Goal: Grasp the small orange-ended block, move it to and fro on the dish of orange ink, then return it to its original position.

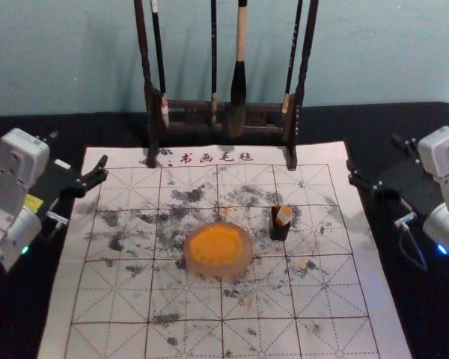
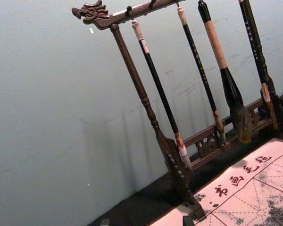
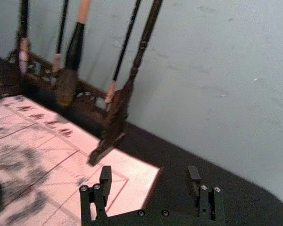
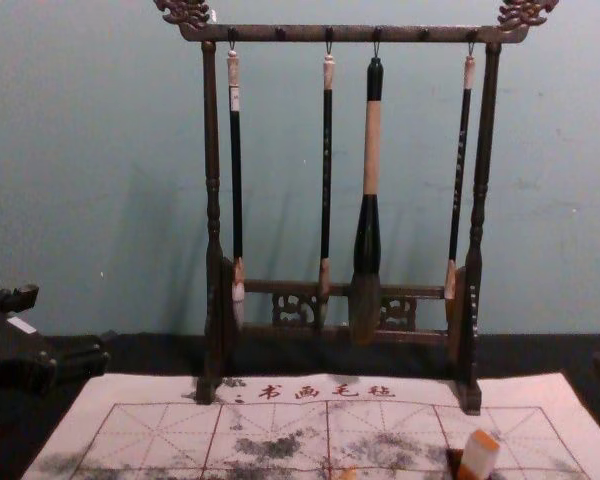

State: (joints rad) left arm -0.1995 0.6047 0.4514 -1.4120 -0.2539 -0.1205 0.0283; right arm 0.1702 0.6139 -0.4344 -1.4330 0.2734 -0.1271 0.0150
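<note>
Left gripper (image 1: 78,153) hung spread at head view's left, right gripper (image 1: 373,154) spread at its right. Orange-ended block (image 1: 284,216) sat in black holder (image 1: 278,231), right of ink dish (image 1: 192,263).

Left gripper (image 1: 78,149) at the head view's left, right gripper (image 1: 373,152) at its right — both with jaws parted

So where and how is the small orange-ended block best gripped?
Likely grip the block by its pale sides below the orange end, right gripper coming from above, robot's right: it leans that way, upper part clear of the dark holder.
</note>
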